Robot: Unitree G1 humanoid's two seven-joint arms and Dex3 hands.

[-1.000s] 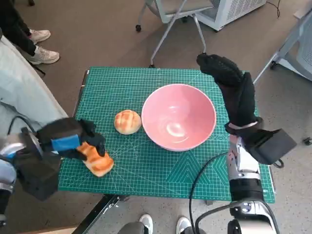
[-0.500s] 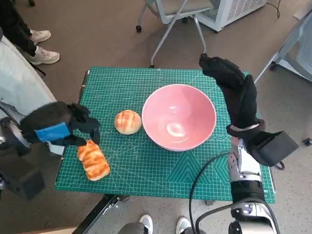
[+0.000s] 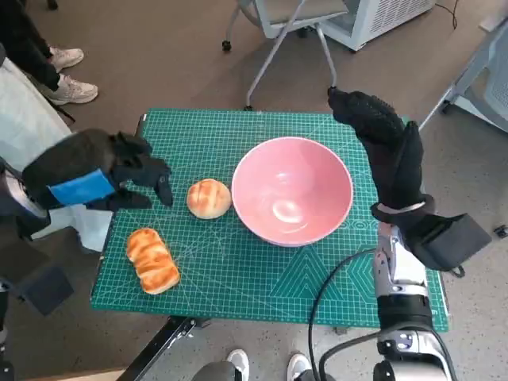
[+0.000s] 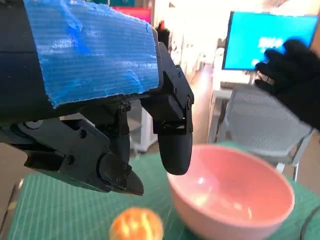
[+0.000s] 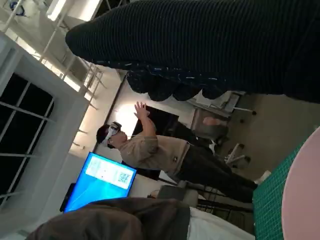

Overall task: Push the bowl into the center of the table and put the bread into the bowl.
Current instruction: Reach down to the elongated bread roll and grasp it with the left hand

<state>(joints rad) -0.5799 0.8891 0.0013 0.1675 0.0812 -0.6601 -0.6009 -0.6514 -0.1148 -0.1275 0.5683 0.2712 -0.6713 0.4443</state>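
Left hand [image 3: 95, 181] hovered empty, fingers apart, beside round bun [image 3: 208, 198]. Long loaf [image 3: 152, 259] lay near the mat's [image 3: 238, 278] front-left corner. Right hand [image 3: 377, 127] was raised, fingers extended, holding nothing, to the right of pink bowl [image 3: 291, 190]. Bowl was mid-mat. Right wrist view alone showed a person [image 5: 150, 150] with raised hand; both wrist views showed a blue screen [image 5: 102, 180].

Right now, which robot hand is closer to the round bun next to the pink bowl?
Left. The left robot hand hovers just beside the round bun, fingertips close; the right robot hand is raised to the right of the pink bowl.
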